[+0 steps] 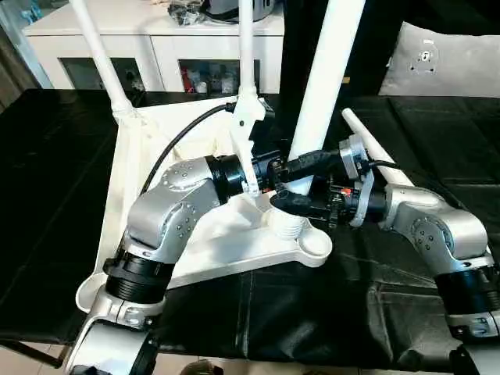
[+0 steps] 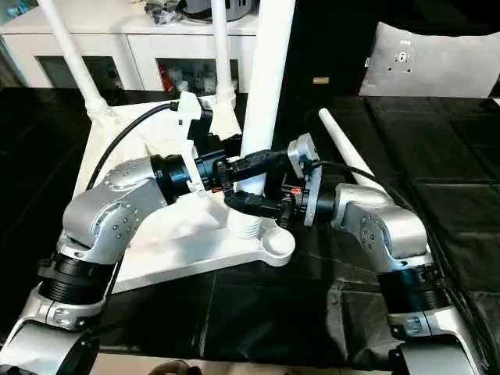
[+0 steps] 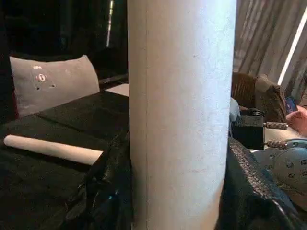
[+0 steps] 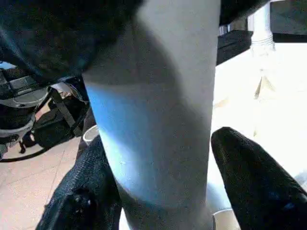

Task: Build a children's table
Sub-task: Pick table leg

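Observation:
The white tabletop [image 1: 226, 238] lies upside down on the black table. Two white legs [image 1: 98, 55] [image 1: 246, 47] stand in its far corners. A third, thick white leg [image 1: 324, 78] stands upright, its ribbed lower end [image 1: 289, 226] on the tabletop just beside an empty round corner socket [image 1: 316, 248]. My left gripper [image 1: 301, 166] is shut on this leg from the left. My right gripper [image 1: 301, 201] straddles it lower down from the right, open, with one finger [image 4: 254, 182] slightly off the leg [image 4: 158, 120]. A fourth leg [image 1: 375, 152] lies loose on the table behind my right arm.
A grey cushion [image 1: 437, 58] leans at the back right. A white cabinet [image 1: 156, 39] stands behind the table. The black table [image 1: 47, 195] stretches on both sides of the tabletop. A cable [image 1: 176, 141] runs over my left forearm.

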